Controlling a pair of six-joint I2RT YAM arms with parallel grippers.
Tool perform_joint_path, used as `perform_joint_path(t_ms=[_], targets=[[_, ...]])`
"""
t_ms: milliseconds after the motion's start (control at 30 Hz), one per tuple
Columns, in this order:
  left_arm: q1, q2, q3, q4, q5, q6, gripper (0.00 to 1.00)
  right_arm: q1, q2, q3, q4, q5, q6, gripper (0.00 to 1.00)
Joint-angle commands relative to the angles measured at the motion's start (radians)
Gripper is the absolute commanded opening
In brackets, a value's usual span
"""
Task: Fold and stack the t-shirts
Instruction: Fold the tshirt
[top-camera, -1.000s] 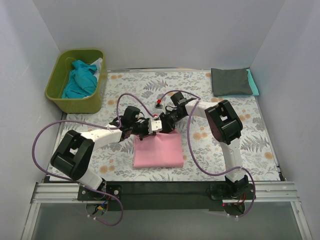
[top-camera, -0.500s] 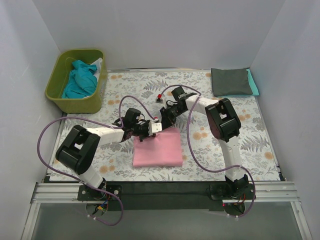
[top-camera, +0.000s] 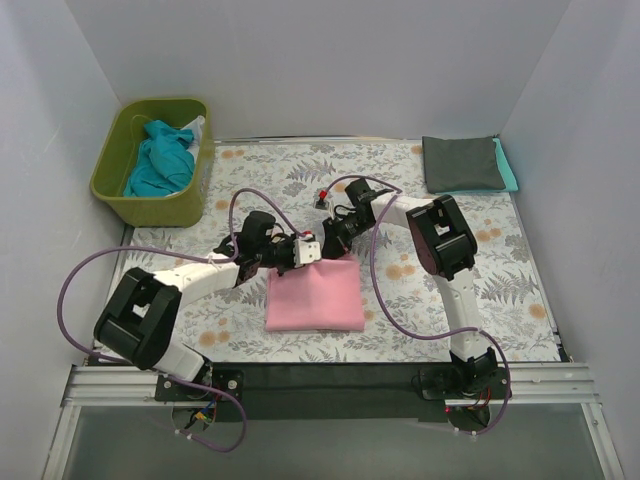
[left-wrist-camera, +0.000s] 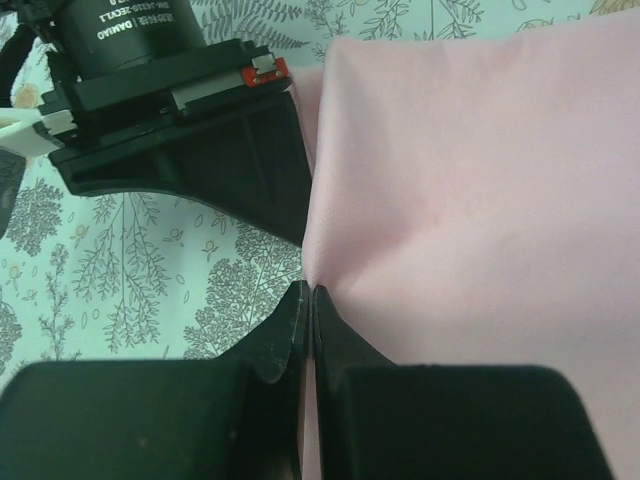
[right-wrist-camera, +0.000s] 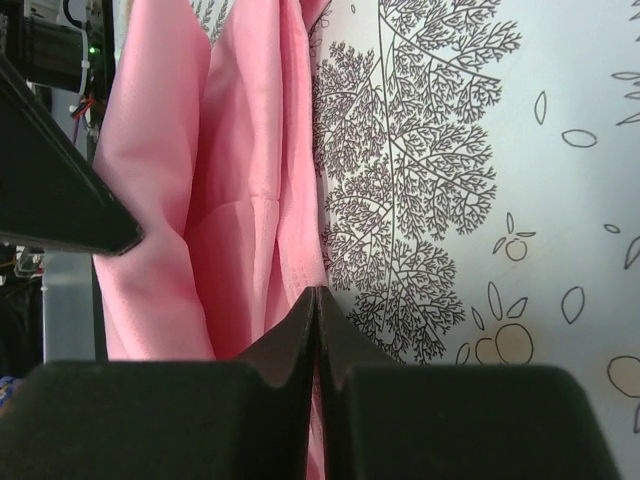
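Observation:
The pink t-shirt (top-camera: 315, 295) lies folded as a rectangle on the floral cloth at the table's middle. My left gripper (top-camera: 306, 252) is near the middle of its far edge, shut on the pink edge (left-wrist-camera: 470, 200); its jaws meet in the left wrist view (left-wrist-camera: 308, 292). My right gripper (top-camera: 333, 232) is beside it at the far edge, shut on a pink fold (right-wrist-camera: 240, 200); its jaws meet in the right wrist view (right-wrist-camera: 316, 293). A folded dark grey t-shirt (top-camera: 459, 163) lies at the far right on a teal one (top-camera: 509, 166). More teal t-shirts (top-camera: 160, 160) lie crumpled in the tub.
The olive-green tub (top-camera: 120, 188) stands at the far left corner. White walls enclose the table on three sides. Purple cables loop over both arms. The right gripper's body (left-wrist-camera: 180, 130) fills the upper left of the left wrist view.
Both grippers have moved a little away from the bases, drawing the pink shirt's far edge with them. The grey shirt and tub have not moved.

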Motion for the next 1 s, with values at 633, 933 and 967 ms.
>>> perform_joint_path(t_ms=[633, 933, 967], targets=[[0.053, 0.143, 0.031, 0.186, -0.005, 0.030, 0.00, -0.038, 0.054, 0.058, -0.079, 0.166, -0.048, 0.18], [0.052, 0.124, 0.043, 0.175, 0.022, 0.029, 0.00, -0.088, -0.055, 0.066, -0.115, 0.171, -0.044, 0.35], [0.053, 0.126, 0.043, 0.171, 0.022, 0.036, 0.00, -0.098, -0.065, 0.060, -0.121, 0.171, -0.044, 0.36]])
